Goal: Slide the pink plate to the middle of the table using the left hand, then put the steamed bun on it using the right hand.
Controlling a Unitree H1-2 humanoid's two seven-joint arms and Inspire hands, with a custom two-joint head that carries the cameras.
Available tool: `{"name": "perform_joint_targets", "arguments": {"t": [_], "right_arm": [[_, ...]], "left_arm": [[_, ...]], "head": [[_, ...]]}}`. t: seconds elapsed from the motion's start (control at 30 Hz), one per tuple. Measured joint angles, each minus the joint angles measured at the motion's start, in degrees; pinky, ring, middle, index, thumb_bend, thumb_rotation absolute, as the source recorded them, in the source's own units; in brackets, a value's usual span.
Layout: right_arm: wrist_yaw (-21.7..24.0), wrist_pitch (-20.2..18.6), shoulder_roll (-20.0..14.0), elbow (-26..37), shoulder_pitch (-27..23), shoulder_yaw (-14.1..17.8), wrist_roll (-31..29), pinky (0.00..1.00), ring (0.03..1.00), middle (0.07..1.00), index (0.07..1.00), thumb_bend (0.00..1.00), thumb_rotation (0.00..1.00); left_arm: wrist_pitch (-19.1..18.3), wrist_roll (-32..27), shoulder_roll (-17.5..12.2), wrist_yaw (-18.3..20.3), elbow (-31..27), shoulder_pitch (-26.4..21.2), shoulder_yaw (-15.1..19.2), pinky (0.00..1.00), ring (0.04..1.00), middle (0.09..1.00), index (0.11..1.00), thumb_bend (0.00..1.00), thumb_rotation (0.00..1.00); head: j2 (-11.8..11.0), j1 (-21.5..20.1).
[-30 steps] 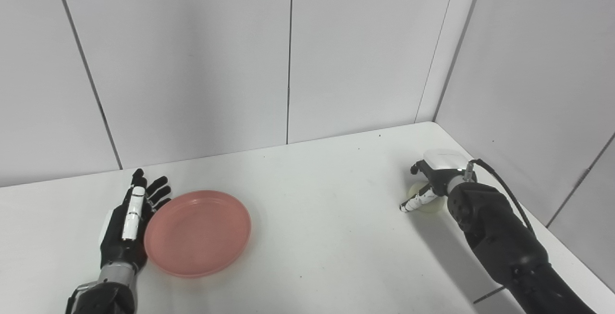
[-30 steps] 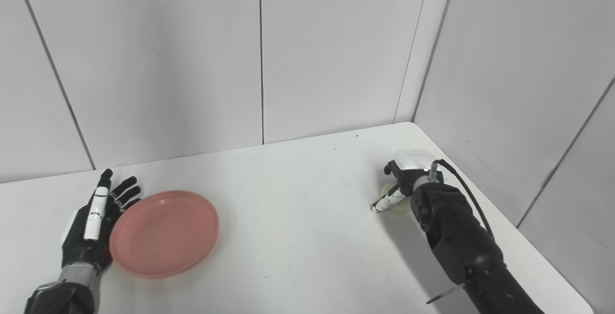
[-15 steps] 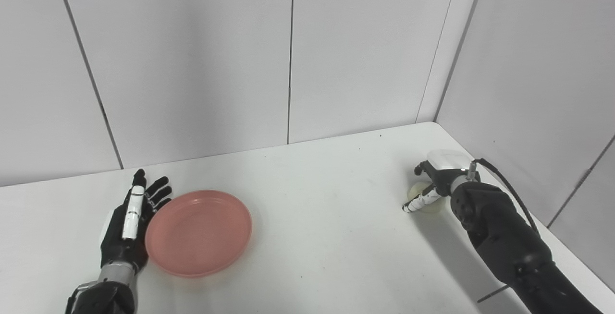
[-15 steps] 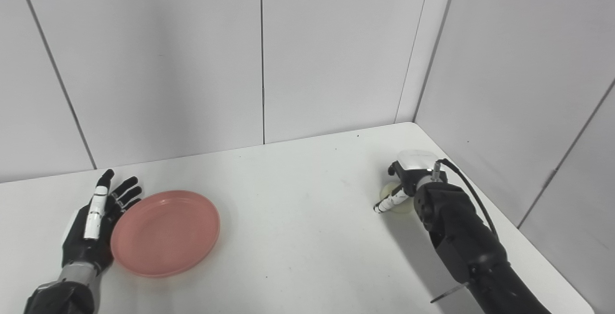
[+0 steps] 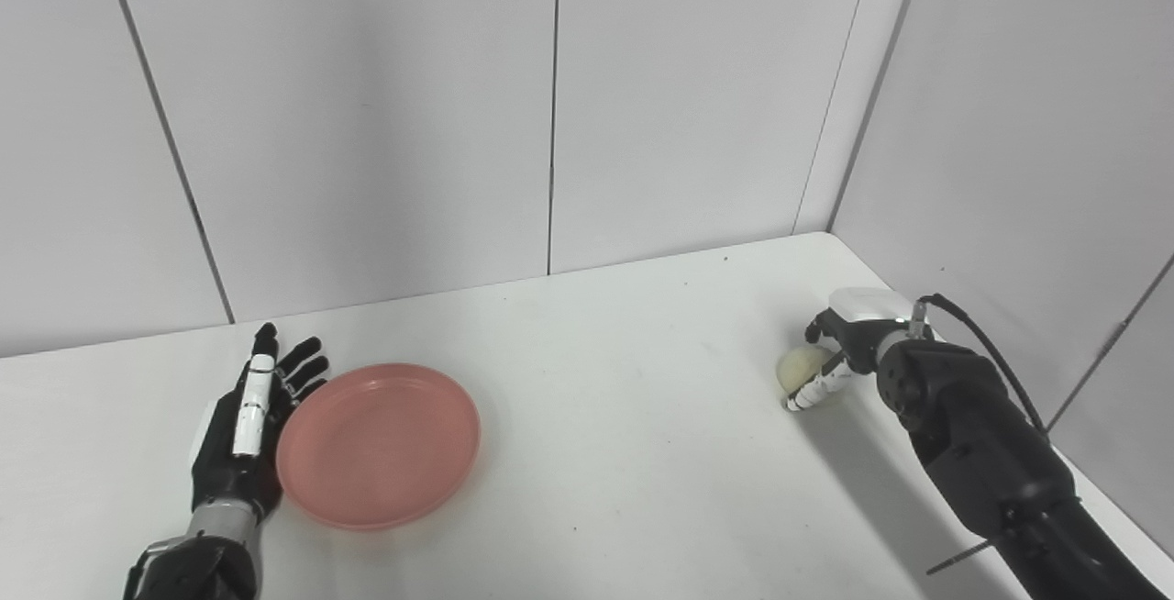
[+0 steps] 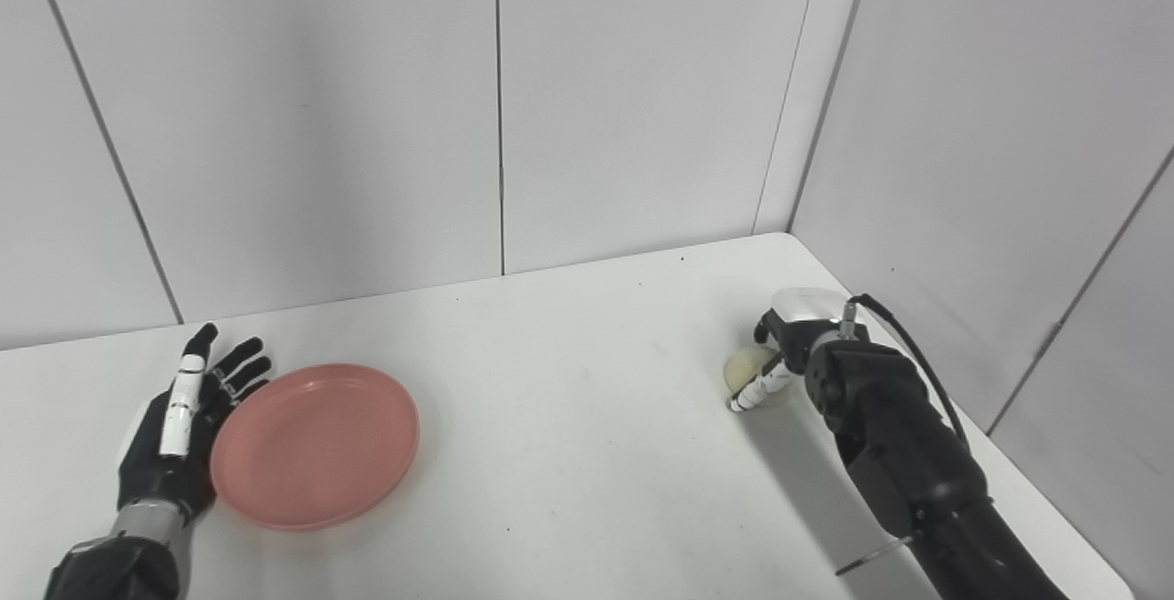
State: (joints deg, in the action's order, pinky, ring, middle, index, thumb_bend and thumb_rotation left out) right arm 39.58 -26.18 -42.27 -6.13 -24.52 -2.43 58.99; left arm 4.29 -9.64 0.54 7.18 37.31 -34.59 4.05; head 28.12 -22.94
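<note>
The pink plate (image 5: 378, 442) lies flat on the left part of the white table (image 5: 633, 453). My left hand (image 5: 240, 426) rests open on its edge right beside the plate's left rim, palm toward it, fingers straight and pointing away from me. The pale round steamed bun (image 5: 796, 365) sits on the table near the right edge. My right hand (image 5: 848, 343) stands just right of the bun, open, its thumb (image 5: 813, 392) stretched along the bun's near side. The other fingers of that hand are mostly hidden behind its white back.
Grey wall panels close off the table at the back and on the right, close behind the right hand. The table's right edge runs just beside the right forearm (image 5: 972, 453). A black cable (image 5: 986, 352) loops off the right wrist.
My right hand has shifted a little to the right, uncovering more of the bun, which stays where it was. The left hand and plate have hardly moved.
</note>
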Motion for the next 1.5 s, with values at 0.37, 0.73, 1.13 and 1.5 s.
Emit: {"name": "perform_joint_targets", "arguments": {"t": [0.37, 0.73, 1.13, 1.5], "right_arm": [[0.12, 0.0, 0.1, -1.04, -0.01, -0.01, -0.02, 0.58, 0.738, 0.812, 0.751, 1.0, 0.43], [-4.97, 0.0, 0.14, -2.56, 0.03, -0.31, -2.27, 0.52, 0.645, 0.716, 0.684, 1.0, 0.35], [-14.53, 0.01, 1.13, -2.93, 0.62, -0.21, -6.74, 0.27, 0.348, 0.426, 0.5, 0.53, 0.0], [-13.84, 0.0, 0.35, -2.86, 0.66, -0.64, -7.75, 0.29, 0.363, 0.458, 0.487, 0.53, 0.0]], "left_arm": [[0.01, 0.01, -0.17, 0.17, 0.18, -0.05, -0.03, 0.81, 0.821, 0.839, 1.0, 0.6, 0.88], [-1.15, 0.05, -0.2, 0.15, -0.58, 0.01, -0.16, 0.8, 0.819, 0.831, 1.0, 0.6, 0.89], [-1.21, 0.27, -0.24, 0.14, -0.66, 0.06, -0.59, 0.81, 0.824, 0.835, 1.0, 0.59, 0.9], [-1.01, 0.29, -0.25, 0.16, -0.34, -0.04, -0.72, 0.8, 0.828, 0.835, 1.0, 0.6, 0.9]], "head": [[0.26, 0.0], [0.53, 0.26], [0.7, 0.35], [0.7, 0.44]]}}
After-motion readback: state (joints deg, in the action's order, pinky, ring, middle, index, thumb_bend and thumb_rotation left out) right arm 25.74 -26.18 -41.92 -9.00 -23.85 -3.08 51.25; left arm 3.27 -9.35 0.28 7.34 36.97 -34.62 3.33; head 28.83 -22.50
